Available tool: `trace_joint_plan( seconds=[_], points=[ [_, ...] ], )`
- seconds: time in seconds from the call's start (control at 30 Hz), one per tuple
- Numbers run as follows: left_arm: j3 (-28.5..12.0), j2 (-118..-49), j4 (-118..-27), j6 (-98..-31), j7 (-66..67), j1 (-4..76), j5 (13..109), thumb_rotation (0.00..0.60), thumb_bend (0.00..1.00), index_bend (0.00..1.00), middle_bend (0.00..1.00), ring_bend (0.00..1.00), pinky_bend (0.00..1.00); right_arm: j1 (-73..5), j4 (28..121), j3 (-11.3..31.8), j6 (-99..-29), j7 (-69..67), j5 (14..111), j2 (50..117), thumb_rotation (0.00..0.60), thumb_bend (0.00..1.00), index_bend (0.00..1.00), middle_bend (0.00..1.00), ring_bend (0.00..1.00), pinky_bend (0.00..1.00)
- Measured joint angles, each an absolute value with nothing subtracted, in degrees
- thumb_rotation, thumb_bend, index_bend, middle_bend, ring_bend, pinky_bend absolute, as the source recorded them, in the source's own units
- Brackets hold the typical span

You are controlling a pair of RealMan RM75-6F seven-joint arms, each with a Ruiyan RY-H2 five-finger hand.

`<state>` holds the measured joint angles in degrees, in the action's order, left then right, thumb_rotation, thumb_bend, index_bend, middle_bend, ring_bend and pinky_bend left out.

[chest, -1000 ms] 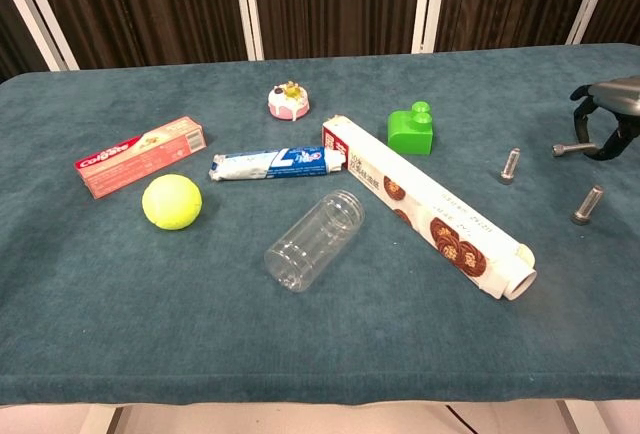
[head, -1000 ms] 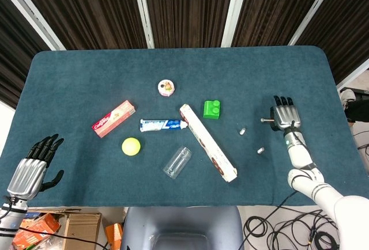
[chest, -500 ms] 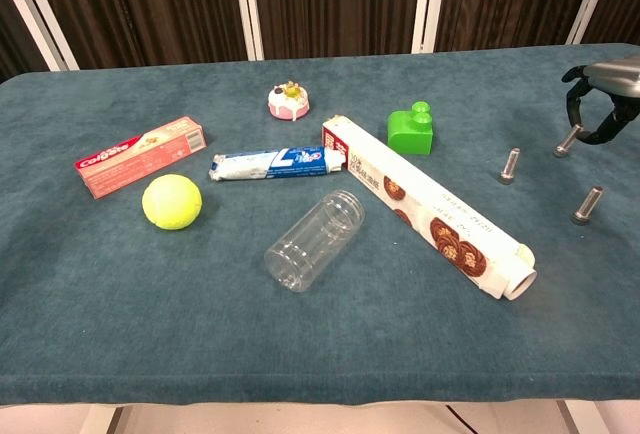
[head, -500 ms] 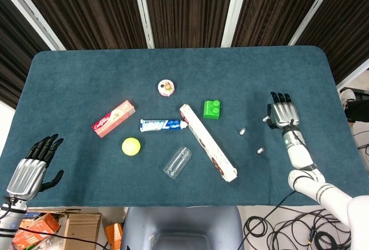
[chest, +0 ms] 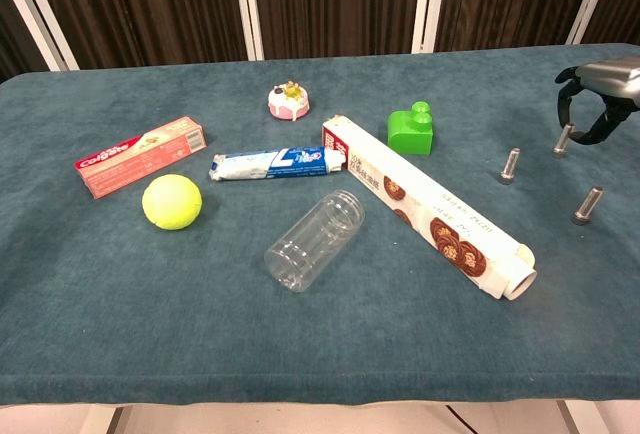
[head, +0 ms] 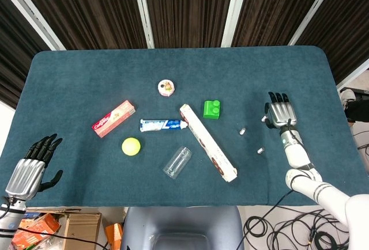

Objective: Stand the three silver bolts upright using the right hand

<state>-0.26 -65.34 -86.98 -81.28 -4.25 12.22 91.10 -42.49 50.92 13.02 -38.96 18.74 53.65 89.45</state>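
Note:
Two silver bolts stand upright on the blue cloth, one (head: 243,130) (chest: 510,165) right of the green block and one (head: 260,150) (chest: 587,205) nearer the front. The third bolt (chest: 564,139) (head: 264,118) is close to upright, its lower end at the cloth, and my right hand (head: 281,113) (chest: 598,99) pinches its top from above at the table's right side. Off the front left corner my left hand (head: 31,172) hangs with fingers spread, holding nothing; only the head view shows it.
A long biscuit box (chest: 425,204) lies diagonally left of the bolts, with a green block (chest: 411,130) behind it. Further left are a clear jar (chest: 314,240), a toothpaste tube (chest: 275,163), a yellow ball (chest: 171,201), a red box (chest: 140,155) and a small cake (chest: 288,100).
The bolt in my right hand has turned from lying sideways to nearly upright, and the hand has shifted slightly left and toward the back. The left hand has barely moved.

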Motion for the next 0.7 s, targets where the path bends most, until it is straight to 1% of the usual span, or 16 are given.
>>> trace_joint_plan(
  seconds=[0.2, 0.3, 0.4, 0.47, 0.57, 0.63, 0.7],
  points=[
    [-0.2, -65.2, -87.0, -81.7, -4.5, 12.1, 91.4, 0.6, 0.36, 0.0, 0.0, 0.0, 0.12, -41.1, 56.7, 12.7, -41.6, 19.5, 53.6, 86.5, 0.6, 0.33, 0.22, 0.04, 0.0, 0.03],
    [-0.3, -65.0, -87.0, -82.5, -4.8, 11.7, 91.4, 0.6, 0.36, 0.0, 0.0, 0.0, 0.12, -39.0, 62.7, 12.1, -45.4, 19.2, 55.1, 83.9, 0.6, 0.33, 0.15, 0.02, 0.0, 0.03],
    [-0.4, -64.7, -87.0, -83.5, -5.2, 11.2, 91.3, 0.6, 0.36, 0.0, 0.0, 0.0, 0.12, -35.0, 71.8, 10.3, -52.5, 18.6, 58.9, 80.0, 0.6, 0.33, 0.04, 0.0, 0.0, 0.01],
    [-0.4, -64.5, -87.1, -84.0, -5.5, 10.9, 91.5, 0.6, 0.36, 0.0, 0.0, 0.0, 0.12, -31.0, 79.5, 8.1, -59.0, 18.7, 62.3, 76.9, 0.6, 0.33, 0.0, 0.0, 0.0, 0.0],
    [-0.2, -64.3, -87.4, -84.7, -5.5, 10.6, 92.2, 0.6, 0.36, 0.0, 0.0, 0.0, 0.12, -24.3, 89.3, 4.4, -69.5, 19.3, 67.2, 73.1, 0.6, 0.33, 0.0, 0.0, 0.0, 0.0],
    [0.1, -64.2, -87.8, -84.9, -5.2, 10.4, 92.6, 0.6, 0.36, 0.0, 0.0, 0.0, 0.12, -19.5, 93.6, 2.0, -76.4, 19.8, 70.8, 71.0, 0.6, 0.33, 0.0, 0.0, 0.0, 0.0],
    [0.2, -64.1, -88.0, -85.1, -4.8, 10.3, 93.0, 0.6, 0.36, 0.0, 0.0, 0.0, 0.12, -15.8, 95.9, 0.2, -80.9, 20.2, 74.3, 69.4, 0.6, 0.33, 0.0, 0.0, 0.0, 0.0]
  ],
)
